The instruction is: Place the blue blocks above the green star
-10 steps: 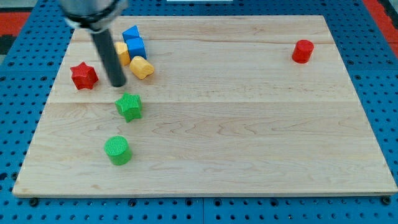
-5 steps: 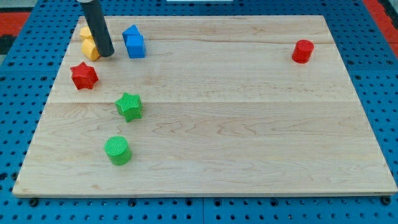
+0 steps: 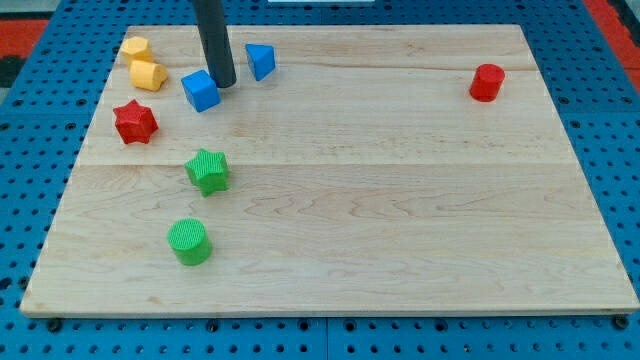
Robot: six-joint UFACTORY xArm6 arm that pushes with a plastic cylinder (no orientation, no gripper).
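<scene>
The green star (image 3: 207, 171) lies at the board's left middle. A blue cube (image 3: 200, 91) sits above it, toward the view's top. A blue triangular block (image 3: 260, 61) lies further up and to the right. My tip (image 3: 224, 82) stands between the two blue blocks, touching the cube's right side and just left of and below the triangular block. The dark rod rises out of the view's top.
Two yellow blocks (image 3: 135, 47) (image 3: 148, 75) sit at the top left. A red star (image 3: 135, 122) is left of the green star. A green cylinder (image 3: 188, 242) lies below the star. A red cylinder (image 3: 487, 82) is at the top right. The wooden board (image 3: 400, 200) rests on a blue pegboard.
My tip moved right from the yellow blocks to between the blue blocks. The blue cube slid down-left and the blue triangular block slid right, so they separated. The yellow blocks now lie uncovered.
</scene>
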